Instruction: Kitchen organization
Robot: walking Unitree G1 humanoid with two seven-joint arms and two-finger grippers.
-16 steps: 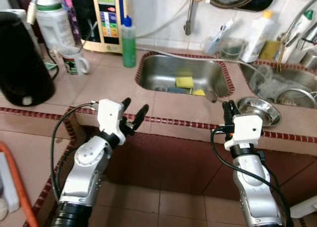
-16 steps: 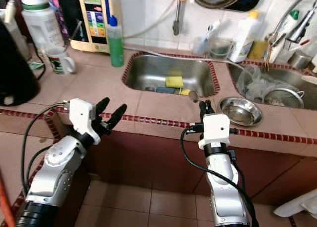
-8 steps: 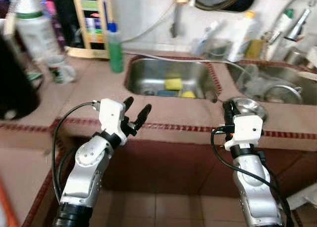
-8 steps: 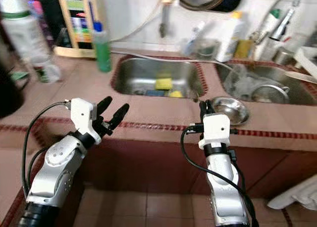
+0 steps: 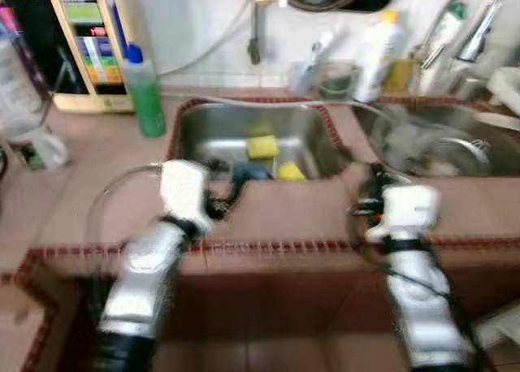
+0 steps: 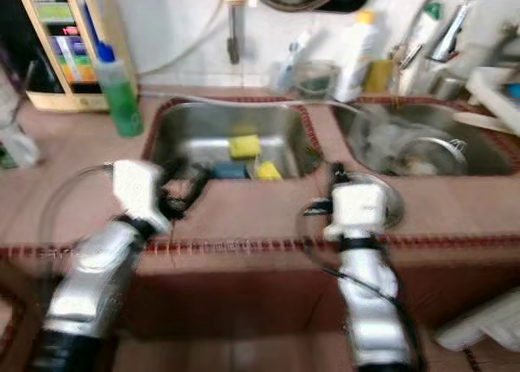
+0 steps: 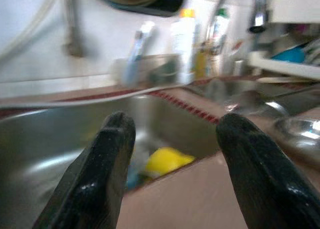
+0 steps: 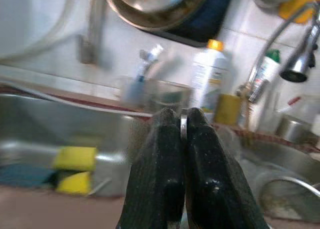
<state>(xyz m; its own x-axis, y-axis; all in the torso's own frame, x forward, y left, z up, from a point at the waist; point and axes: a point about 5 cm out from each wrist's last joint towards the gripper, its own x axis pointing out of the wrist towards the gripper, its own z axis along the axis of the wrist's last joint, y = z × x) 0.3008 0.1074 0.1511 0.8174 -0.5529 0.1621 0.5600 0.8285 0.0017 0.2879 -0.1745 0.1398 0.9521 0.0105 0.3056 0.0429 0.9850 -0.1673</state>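
Sponge (image 5: pixel 262 147), the yellow one on the floor of the left sink (image 5: pixel 195 128), is what I take to be the next thing to tidy, and nothing looks put away yet. It lies in that sink beside a second yellow sponge (image 5: pixel 291 170) and a blue one (image 5: pixel 248 170), while a steel bowl (image 6: pixel 388 208) sits on the bench (image 5: pixel 97 169) just right of the sink. My left pincer (image 7: pixel 177 121) hovers at the sink's near rim, spread wide and empty, aimed at the sponges. My right pincer (image 8: pixel 182 114) is pressed closed near the bowl, apparently holding a spoon. The sponge lies flat, its long side roughly across the sink, though blur keeps me unsure.
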